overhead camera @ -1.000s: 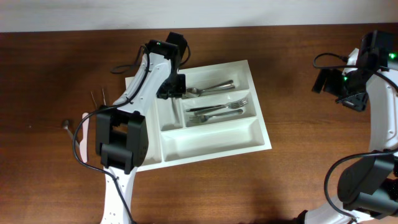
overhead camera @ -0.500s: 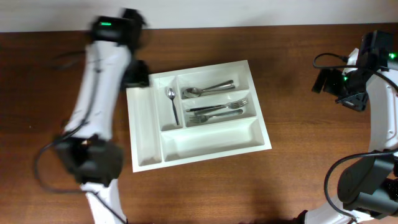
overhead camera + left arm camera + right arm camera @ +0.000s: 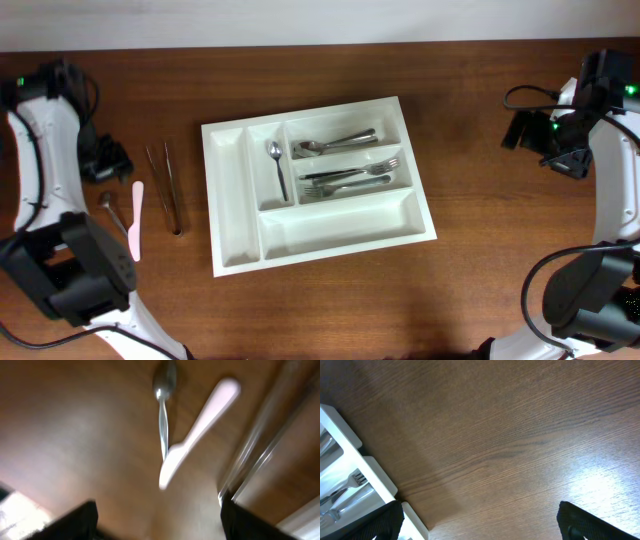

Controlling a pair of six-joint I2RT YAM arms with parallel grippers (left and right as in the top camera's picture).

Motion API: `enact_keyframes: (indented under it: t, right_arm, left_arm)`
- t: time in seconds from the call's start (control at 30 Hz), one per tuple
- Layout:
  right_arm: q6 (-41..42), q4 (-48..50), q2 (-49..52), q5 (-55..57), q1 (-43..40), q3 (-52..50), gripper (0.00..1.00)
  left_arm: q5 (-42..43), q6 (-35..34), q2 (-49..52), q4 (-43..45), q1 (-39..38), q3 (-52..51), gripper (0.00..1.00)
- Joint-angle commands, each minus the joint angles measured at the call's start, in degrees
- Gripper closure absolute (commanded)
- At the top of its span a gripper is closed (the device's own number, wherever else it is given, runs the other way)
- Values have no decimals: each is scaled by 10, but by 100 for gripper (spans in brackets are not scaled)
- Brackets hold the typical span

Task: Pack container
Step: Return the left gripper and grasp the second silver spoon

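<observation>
The white container [image 3: 340, 228] lies mid-table. One narrow compartment holds a teaspoon [image 3: 277, 165]. Two crosswise compartments hold spoons [image 3: 335, 143] and forks [image 3: 350, 178]. My left gripper [image 3: 105, 160] hangs at the table's far left, well away from the container. In the left wrist view it [image 3: 160, 530] is open over the table, and the view is blurred. Ahead of it lie a small spoon [image 3: 162, 410], a pink utensil [image 3: 197, 430] and metal tongs [image 3: 265, 445]. My right gripper [image 3: 545, 135] is at the far right, open [image 3: 485, 530] and empty, with the container's corner [image 3: 350, 465] at the left.
Left of the container lie the metal tongs [image 3: 165, 185], the pink utensil [image 3: 136, 215] and the small spoon [image 3: 108, 205]. The table's back edge runs along the top of the overhead view.
My left arm swung from the container's top-left corner out to the far left of the table. Its jaws opened, and a teaspoon now lies in the narrow compartment. The right arm stayed still.
</observation>
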Motion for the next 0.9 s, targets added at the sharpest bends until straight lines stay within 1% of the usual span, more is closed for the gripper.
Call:
enact_keyframes:
  t: [0.0,0.07,0.13,0.23,0.33,0.43,0.5,0.57,0.6,0.67,0.73,0.8,0.87]
  right_arm:
    - [3,1,-7,1,-3,-3,1]
    - [3,1,-7,1,-3,-3,1]
    - [3,1,-7,1,-3,-3,1]
    - [3,1,-7,1,-3,-3,1]
    - [3,1,-7,1,-3,-3,1]
    - [3,1,-7,1,-3,-3,1]
    - [3,1,-7,1,-3,-3,1]
    - [3,1,-7,1,-3,-3,1]
    - [3,1,-7,1,-3,-3,1]
    - [3,1,-7,1,-3,-3,1]
    - [3,1,-7,1,-3,-3,1]
    - [3,1,-7,1,-3,-3,1]
    - [3,1,-7,1,-3,-3,1]
  left_arm:
    - [58,47,3,81,33,-111,20]
    - [78,67,3,142,45,-161,22]
    - [79,78,3,196,52,-201,25]
    - [80,94,3,250,57,-231,25]
    - [88,135,3,308,59,-265,24]
    - [100,138,3,346,59,-286,24]
    - [111,138,3,353,59,-289,24]
    - [111,137,3,353,59,-290,29]
    - [114,137,3,351,60,-290,30]
    - [134,137,3,342,60,-290,30]
    - [153,137,1,329,60,-290,34]
    - [154,138,-8,313,60,-290,38]
    - [154,138,-29,304,60,-290,38]
